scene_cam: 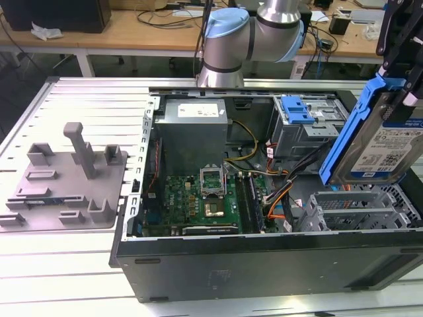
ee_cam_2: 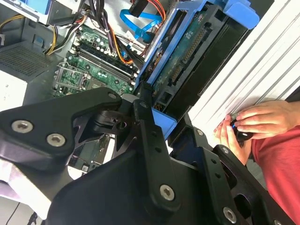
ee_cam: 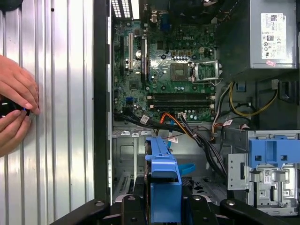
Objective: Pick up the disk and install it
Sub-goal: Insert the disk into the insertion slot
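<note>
Disk in jaws, long axis near-vertical, above case.

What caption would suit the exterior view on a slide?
Robot pincer holds the disk tilted above the open computer case, a grey stand beside it.

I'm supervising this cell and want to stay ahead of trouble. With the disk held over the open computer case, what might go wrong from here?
The gripper is shut on the disk, which hangs tilted above the case; if the grip slips, the disk would likely drop onto the drive cage. Loose orange and black cables lie beside that cage and might get snagged or pinched. A person's hands rest on the table beside the case, close to where the gripper works.
</note>
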Robot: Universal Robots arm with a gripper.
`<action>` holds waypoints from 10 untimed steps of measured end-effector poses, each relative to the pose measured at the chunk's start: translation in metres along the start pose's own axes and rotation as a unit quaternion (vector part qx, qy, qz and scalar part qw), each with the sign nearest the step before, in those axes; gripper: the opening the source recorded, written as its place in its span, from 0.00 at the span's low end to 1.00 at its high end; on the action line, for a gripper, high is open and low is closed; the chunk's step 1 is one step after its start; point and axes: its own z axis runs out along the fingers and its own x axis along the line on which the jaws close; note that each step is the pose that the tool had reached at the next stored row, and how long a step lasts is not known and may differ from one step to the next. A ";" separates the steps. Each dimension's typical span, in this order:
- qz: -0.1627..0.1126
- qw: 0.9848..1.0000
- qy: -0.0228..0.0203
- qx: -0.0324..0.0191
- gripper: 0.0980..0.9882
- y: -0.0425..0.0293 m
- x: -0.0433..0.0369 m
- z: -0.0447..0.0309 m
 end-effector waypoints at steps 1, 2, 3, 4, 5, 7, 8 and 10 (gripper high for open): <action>0.000 1.000 0.000 0.000 0.30 -0.0001 0.0000 0.0004; 0.000 1.000 0.000 0.000 0.30 -0.0001 0.0000 0.0006; 0.000 1.000 0.000 0.000 0.30 -0.0003 0.0000 0.0009; 0.000 1.000 0.000 0.000 0.30 -0.0006 0.0001 0.0011; 0.000 1.000 0.000 0.000 0.30 -0.0009 0.0002 0.0014; 0.000 1.000 0.000 0.000 0.30 -0.0015 0.0002 0.0028; 0.000 1.000 0.000 0.000 0.30 -0.0017 0.0002 0.0033; 0.000 1.000 0.000 0.000 0.30 -0.0019 0.0002 0.0044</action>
